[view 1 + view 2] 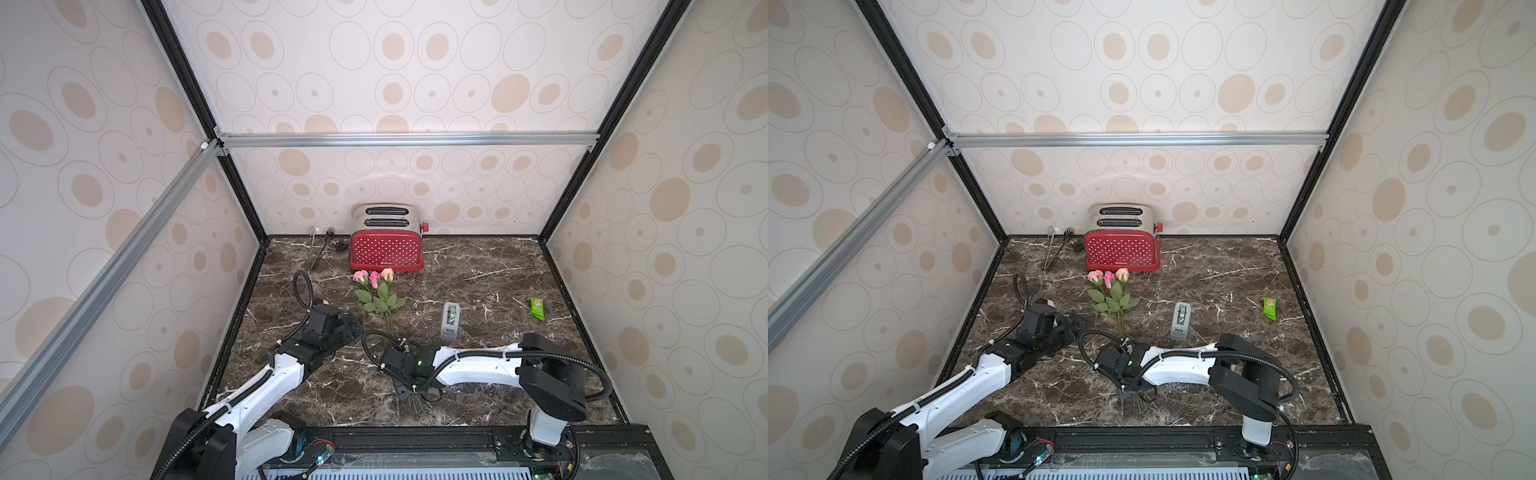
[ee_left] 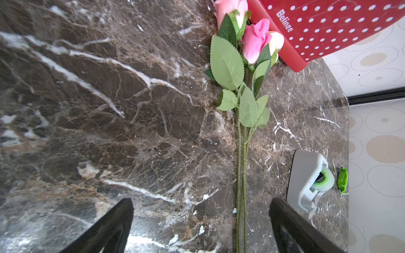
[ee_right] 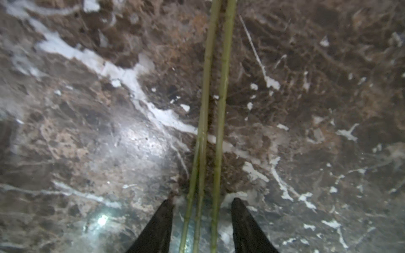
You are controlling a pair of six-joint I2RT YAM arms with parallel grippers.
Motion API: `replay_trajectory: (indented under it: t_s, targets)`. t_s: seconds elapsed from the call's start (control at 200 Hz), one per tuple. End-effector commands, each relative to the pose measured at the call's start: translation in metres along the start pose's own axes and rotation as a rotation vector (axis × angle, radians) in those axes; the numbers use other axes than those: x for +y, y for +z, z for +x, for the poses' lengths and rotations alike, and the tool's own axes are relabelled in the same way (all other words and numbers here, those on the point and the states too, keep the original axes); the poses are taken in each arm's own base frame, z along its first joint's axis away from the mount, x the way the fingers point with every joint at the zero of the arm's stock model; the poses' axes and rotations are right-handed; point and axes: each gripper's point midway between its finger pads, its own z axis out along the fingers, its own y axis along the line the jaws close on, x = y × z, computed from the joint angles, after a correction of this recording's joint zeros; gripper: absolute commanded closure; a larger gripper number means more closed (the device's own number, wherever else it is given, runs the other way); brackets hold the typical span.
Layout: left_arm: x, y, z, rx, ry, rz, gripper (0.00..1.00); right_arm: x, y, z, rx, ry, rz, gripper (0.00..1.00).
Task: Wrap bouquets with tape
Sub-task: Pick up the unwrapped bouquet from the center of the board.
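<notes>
Grey tape dispenser (image 2: 304,170) holds a greenish roll (image 2: 327,183).

Three roses (image 1: 379,297) lie flat, blooms toward 12 o'clock; grey tape dispenser (image 1: 450,319) stands at their 3 o'clock.

both top views look from high above the near edge of the desk (image 1: 478,270), tilted steeply down toward the back wall, far enough off to take in the whole desk and both arms. they share almost the whole scene, shifted slightly sideways; the red toaster (image 1: 386,249) shows in both top views. the left wrist view looks out past the left fingers (image 2: 109,227), low over the desk, across the roses (image 2: 255,41) to the red toaster and tape dispenser (image 2: 306,179). the right wrist view sits very close over the desk, blurred, looking along the stems (image 3: 221,109) between the right fingers (image 3: 157,225). both wrist views share the stems.
</notes>
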Motion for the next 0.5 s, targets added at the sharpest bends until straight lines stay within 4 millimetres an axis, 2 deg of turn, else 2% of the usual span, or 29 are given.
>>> replay_trajectory:
  t_s: [0.0, 0.045, 0.145, 0.355, 0.445, 0.495]
  targets:
    - [0.002, -0.004, -0.003, -0.017, 0.0, 0.003, 0.02, -0.005, 0.007, 0.014, 0.069, -0.008, 0.05, 0.63]
    - [0.001, -0.006, -0.003, -0.018, -0.002, 0.013, 0.02, -0.005, 0.01, 0.017, 0.083, -0.004, 0.053, 0.64]
    - [-0.004, -0.007, -0.002, -0.016, -0.014, 0.048, 0.02, -0.006, 0.016, 0.025, 0.11, 0.003, 0.056, 0.77]
    - [-0.015, -0.002, 0.01, 0.031, -0.055, 0.142, 0.02, -0.006, 0.021, 0.031, 0.126, -0.001, 0.032, 0.88]
    - [-0.016, 0.003, 0.018, 0.058, -0.074, 0.167, 0.02, -0.006, 0.022, 0.033, 0.133, 0.003, 0.019, 1.0]
    - [-0.016, 0.006, 0.023, 0.072, -0.094, 0.192, 0.02, -0.005, 0.023, 0.033, 0.136, 0.006, 0.01, 1.0]
